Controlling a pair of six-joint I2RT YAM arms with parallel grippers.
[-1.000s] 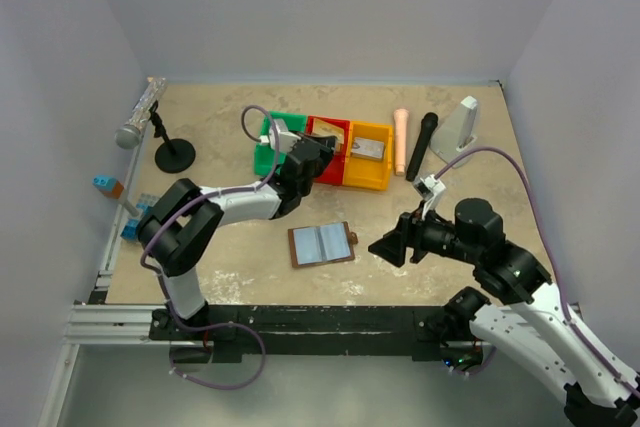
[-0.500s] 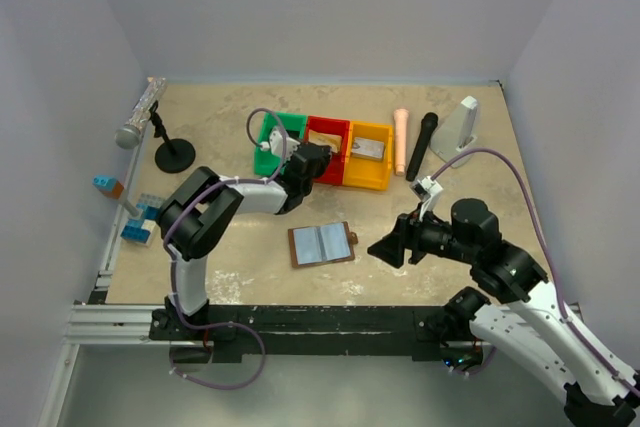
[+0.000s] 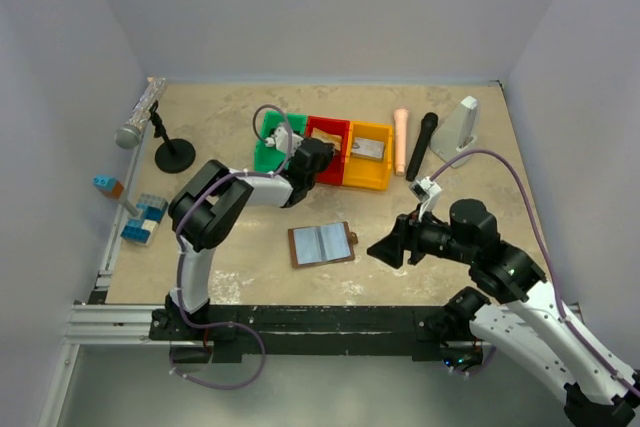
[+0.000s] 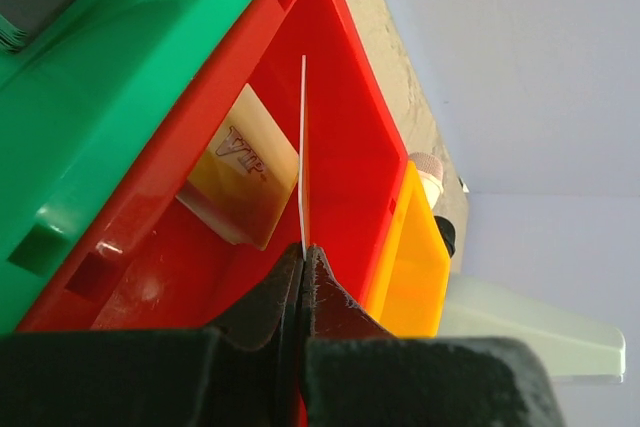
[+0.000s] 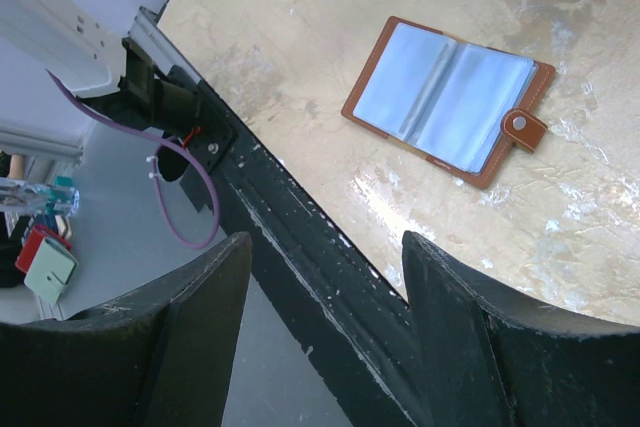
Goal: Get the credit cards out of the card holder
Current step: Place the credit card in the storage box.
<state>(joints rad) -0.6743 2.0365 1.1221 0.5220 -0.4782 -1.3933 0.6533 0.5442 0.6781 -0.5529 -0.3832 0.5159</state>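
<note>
Pinching a card [image 4: 303, 147], seemingly over red bin [image 4: 345, 117]: left end effector [image 4: 303, 259]; right end effector [image 5: 325, 247] spread.

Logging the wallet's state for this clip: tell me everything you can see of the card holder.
The card holder is a brown, leather-like bifold lying open and flat on the table, near its front edge. Its inside faces up: pale grey-blue glossy pockets on either side of the fold, with no card showing in them. A brown strap tab with a metal snap sticks out from one side. Only the table touches it.
</note>
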